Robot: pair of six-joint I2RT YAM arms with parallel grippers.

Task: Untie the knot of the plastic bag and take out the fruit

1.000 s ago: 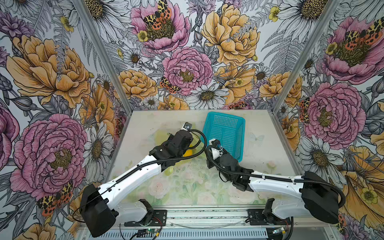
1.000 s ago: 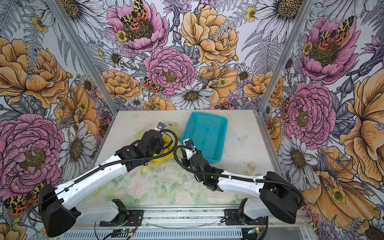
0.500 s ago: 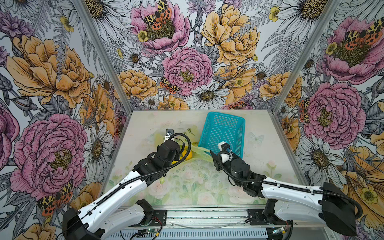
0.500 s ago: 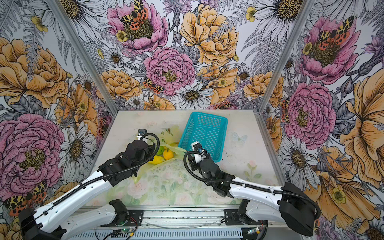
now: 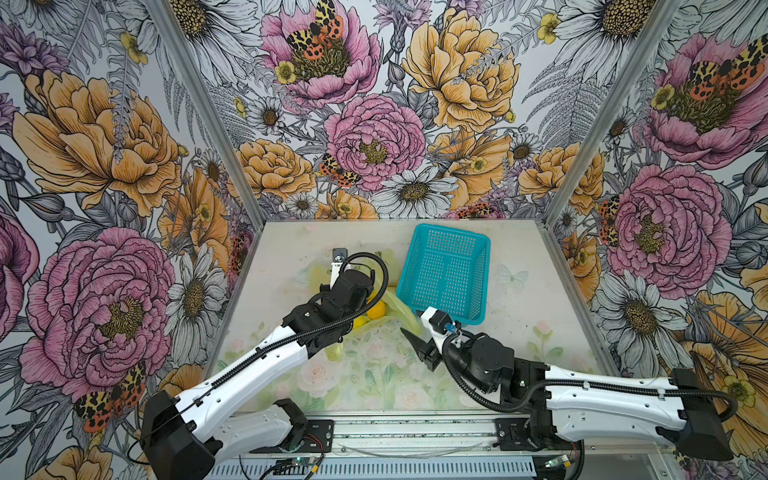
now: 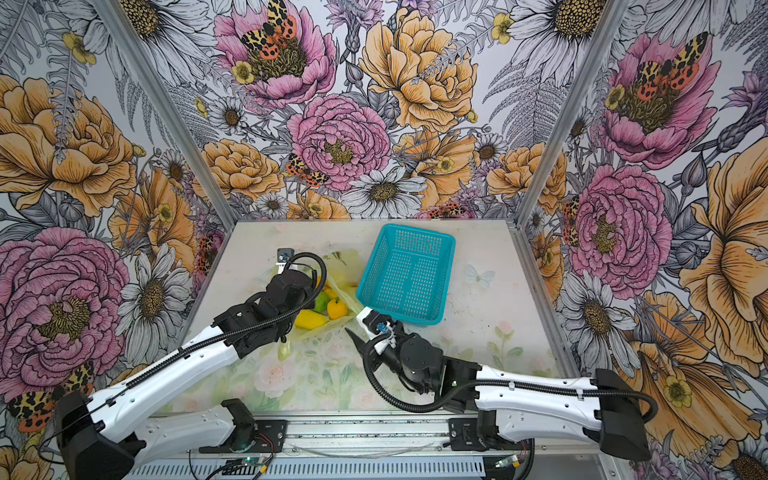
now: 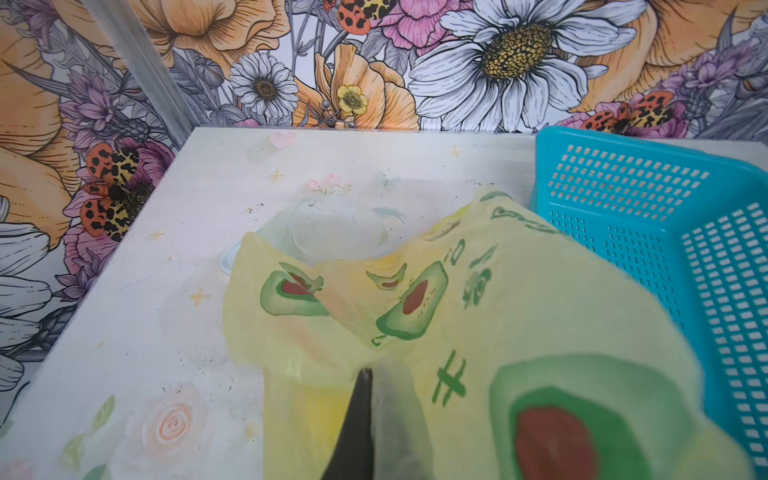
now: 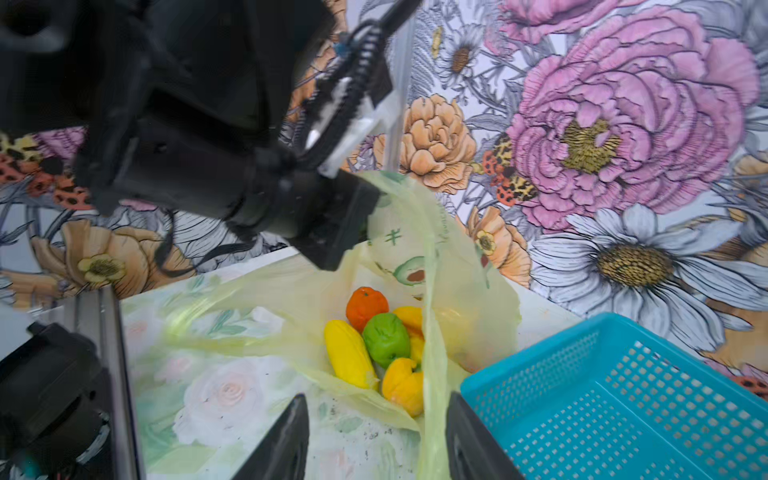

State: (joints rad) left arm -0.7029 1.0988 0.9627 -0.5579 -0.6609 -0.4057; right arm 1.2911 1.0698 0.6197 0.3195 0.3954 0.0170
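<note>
Right gripper (image 8: 376, 397): released, jaws apart, high over the table (image 5: 519, 299), aimed at the mouth of the plastic bag (image 8: 457, 266). One loose strip (image 8: 432, 436) of film runs between the jaws, not pinched.
Fruit (image 8: 386, 338): heaped on the film inside the open mouth, just beyond the jaws. Orange, green and yellow ones show; others hidden.
Knot: not visible. The mouth gapes, so it is likely undone.
Left gripper (image 7: 368, 378): clenched on the plastic bag's upper edge, raised, probably to hold the mouth open for the other arm.
Basket (image 8: 540, 351): empty, just beside the bag, farther back. Probable drop spot.
Next: the right gripper probably must clear the strip before closing on one fruit.
</note>
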